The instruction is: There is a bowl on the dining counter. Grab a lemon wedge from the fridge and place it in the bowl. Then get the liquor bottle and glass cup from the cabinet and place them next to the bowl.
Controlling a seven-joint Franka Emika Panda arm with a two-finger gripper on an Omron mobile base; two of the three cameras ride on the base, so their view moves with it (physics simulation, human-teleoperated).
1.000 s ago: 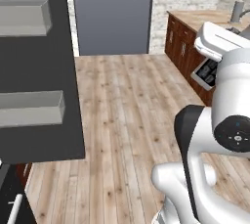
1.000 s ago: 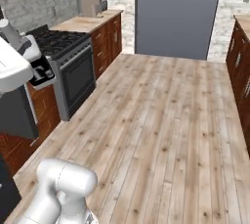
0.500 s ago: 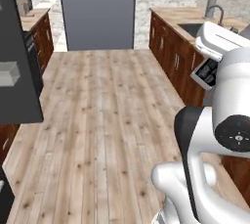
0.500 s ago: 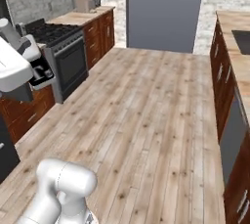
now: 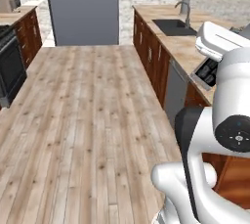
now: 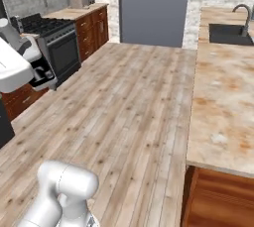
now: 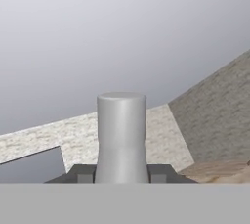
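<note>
Liquor bottle (image 7: 121,137) gripped in jaws
Hand view showed its grey neck clamped; base views showed sink (image 5: 174,26) and stove (image 6: 57,42) instead.

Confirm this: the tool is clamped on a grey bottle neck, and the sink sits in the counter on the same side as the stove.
Wrong on the sink. The tool does clamp a grey bottle neck, but the right base view shows the sink in the counter across the floor from the stove.

One sink (image 6: 229,33), one faucet (image 6: 242,17), one stove (image 6: 54,47). One fridge (image 5: 82,9) (dark, door open). One grey bottle (image 7: 121,137) between the fingers.
</note>
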